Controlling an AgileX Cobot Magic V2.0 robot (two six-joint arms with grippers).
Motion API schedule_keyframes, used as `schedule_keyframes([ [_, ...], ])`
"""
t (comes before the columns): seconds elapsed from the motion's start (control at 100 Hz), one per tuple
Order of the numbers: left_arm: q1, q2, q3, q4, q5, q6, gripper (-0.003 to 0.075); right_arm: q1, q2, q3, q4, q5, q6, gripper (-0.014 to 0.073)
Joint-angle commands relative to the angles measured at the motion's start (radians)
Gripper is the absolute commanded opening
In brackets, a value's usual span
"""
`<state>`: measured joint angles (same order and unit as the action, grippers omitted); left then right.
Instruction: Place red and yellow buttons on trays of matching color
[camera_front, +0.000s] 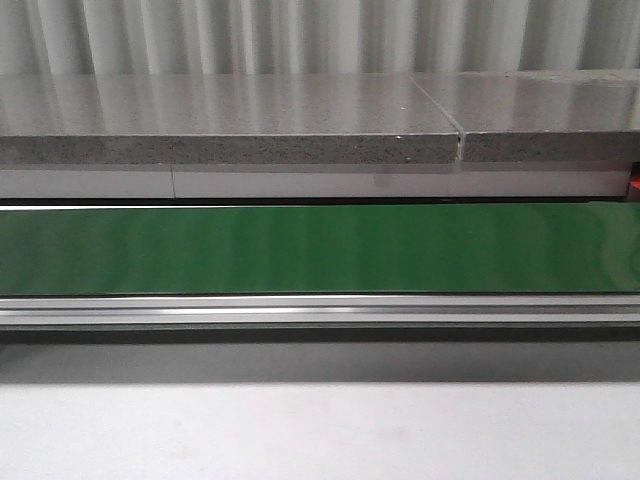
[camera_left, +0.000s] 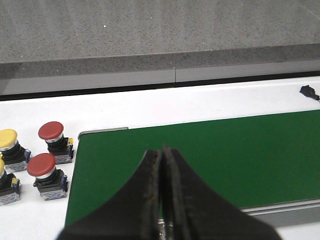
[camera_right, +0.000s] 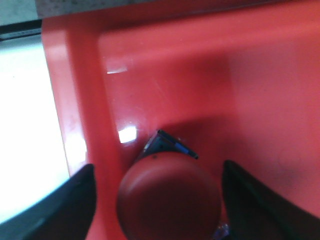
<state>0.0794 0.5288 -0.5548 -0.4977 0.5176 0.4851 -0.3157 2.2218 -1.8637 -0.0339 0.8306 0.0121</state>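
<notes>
In the left wrist view my left gripper is shut and empty, hovering over the green belt. Beside the belt's end stand two red buttons and two yellow buttons, both yellow ones cut by the frame edge. In the right wrist view my right gripper is open, its fingers either side of a red button that sits in the red tray, a clear gap on the left side only. No yellow tray shows.
The front view shows the green belt, its metal rail, a grey stone ledge behind and a bit of the red tray at the right edge. A small black item lies on the white table beyond the belt.
</notes>
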Motion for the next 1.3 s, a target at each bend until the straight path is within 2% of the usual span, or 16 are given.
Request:
schedule_keyframes([
  [0.0,-0.007,0.0,-0.028,-0.029,-0.07,0.003,-0.002,-0.006,-0.075,-0.04,-0.009,-0.033,-0.012,0.0605],
  [0.39,-0.007,0.0,-0.028,-0.029,-0.07,0.003,-0.002,0.007,-0.215,-0.123,-0.008,0.026,-0.012,0.0603],
  [0.82,-0.007,0.0,-0.028,-0.029,-0.07,0.003,-0.002,0.147,-0.476,-0.093,-0.008,0.056,-0.068,0.0603],
  [0.98,-0.007,0.0,-0.028,-0.029,-0.07,0.003,-0.002,0.213,-0.607,0.039,-0.008,0.028,-0.085,0.0602],
  [1.29,-0.007,0.0,-0.028,-0.029,-0.07,0.003,-0.002,0.318,-0.947,0.494,-0.008,-0.145,-0.092,0.0602],
])
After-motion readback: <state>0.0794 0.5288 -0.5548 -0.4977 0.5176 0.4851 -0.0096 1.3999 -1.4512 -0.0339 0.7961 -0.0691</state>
